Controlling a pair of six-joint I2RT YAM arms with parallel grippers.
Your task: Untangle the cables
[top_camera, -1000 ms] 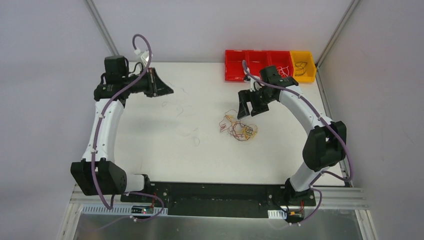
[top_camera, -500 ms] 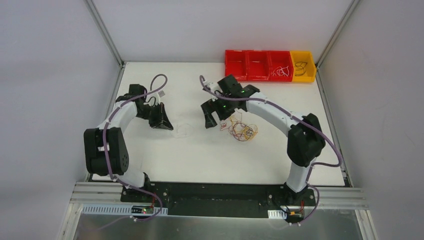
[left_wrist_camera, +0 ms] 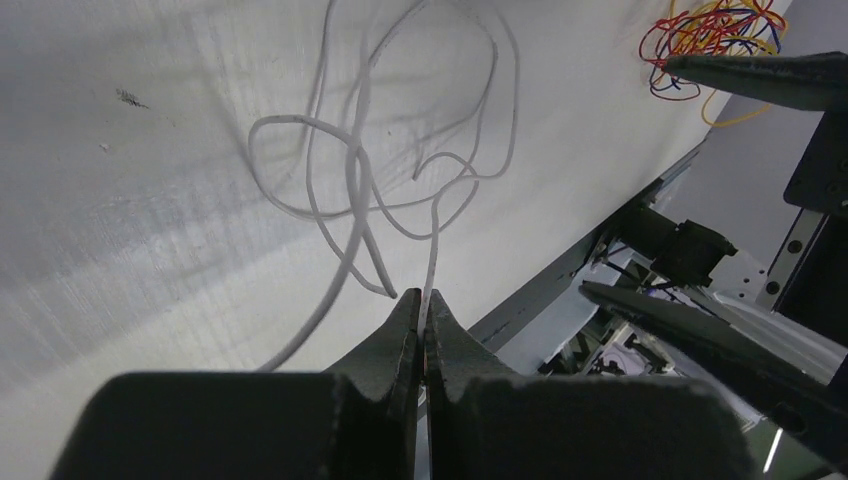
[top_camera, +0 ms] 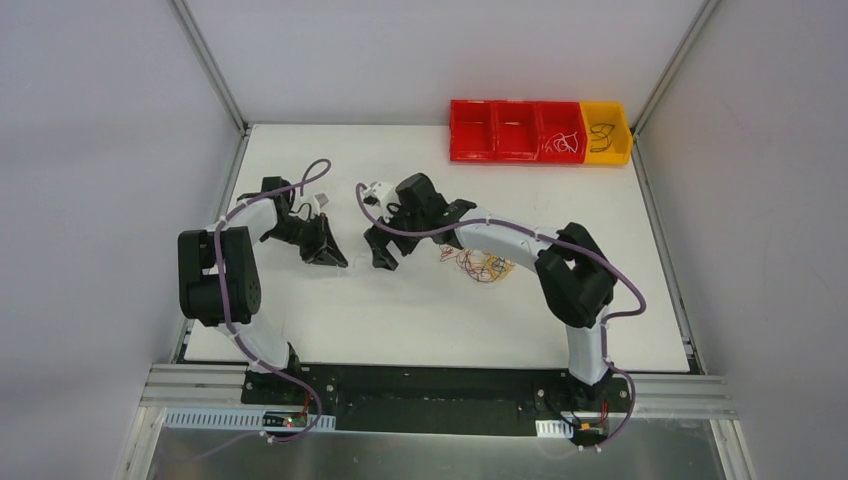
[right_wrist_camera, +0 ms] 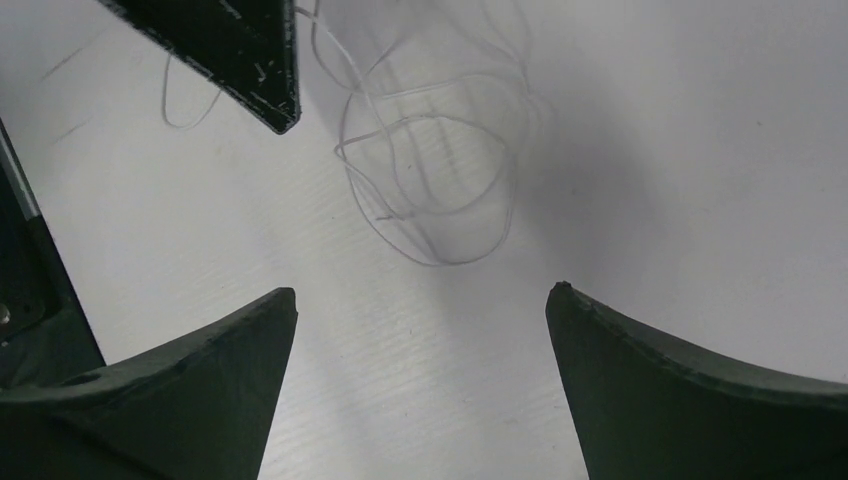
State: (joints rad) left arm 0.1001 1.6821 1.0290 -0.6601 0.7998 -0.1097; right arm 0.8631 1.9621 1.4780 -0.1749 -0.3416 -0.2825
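My left gripper (left_wrist_camera: 422, 300) has its jaws pressed together on one strand of the white cable (left_wrist_camera: 372, 175), which lies in loose loops on the table (top_camera: 420, 320) just ahead of the fingertips. My right gripper (right_wrist_camera: 423, 290) hangs over the same loops with its jaws spread wide, not touching them. From above, the two grippers face each other left of the table's middle, close but apart. The clump (top_camera: 483, 265) of red, yellow and orange strands sits to the right of the right gripper, just beside its arm. At the far right edge, the bins (top_camera: 540, 130) hold a few more strands.
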